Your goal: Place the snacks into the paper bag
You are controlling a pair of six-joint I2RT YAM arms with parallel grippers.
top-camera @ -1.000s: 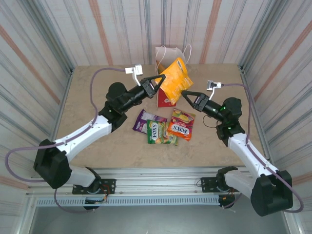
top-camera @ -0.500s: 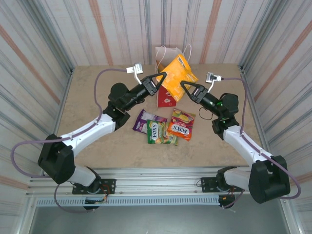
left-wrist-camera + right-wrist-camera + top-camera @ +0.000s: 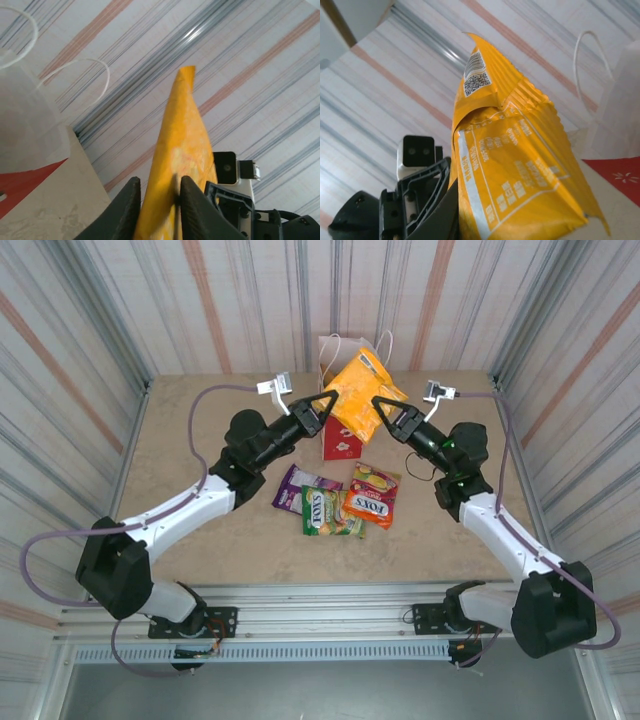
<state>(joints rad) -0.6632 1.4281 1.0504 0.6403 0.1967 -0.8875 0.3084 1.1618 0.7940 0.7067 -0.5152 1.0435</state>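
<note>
Where the left claw (image 3: 159, 190) grips, the orange packet (image 3: 182, 140) juts upward

Cast in white shells between black joint housings, left arm (image 3: 180, 508) and right arm (image 3: 505, 540) alike. Trailed by mauve cables (image 3: 235, 387), looping out toward 9 o'clock and 3 o'clock. Tipped with black triangular jaws beside small white camera blocks (image 3: 273, 385).

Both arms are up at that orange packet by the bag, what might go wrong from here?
The orange packet is wide and tilted near the paper bag's top, so it may catch the rim or tip the bag. The left jaws pinch it near one edge, so it may slip and land among the loose packets.
</note>
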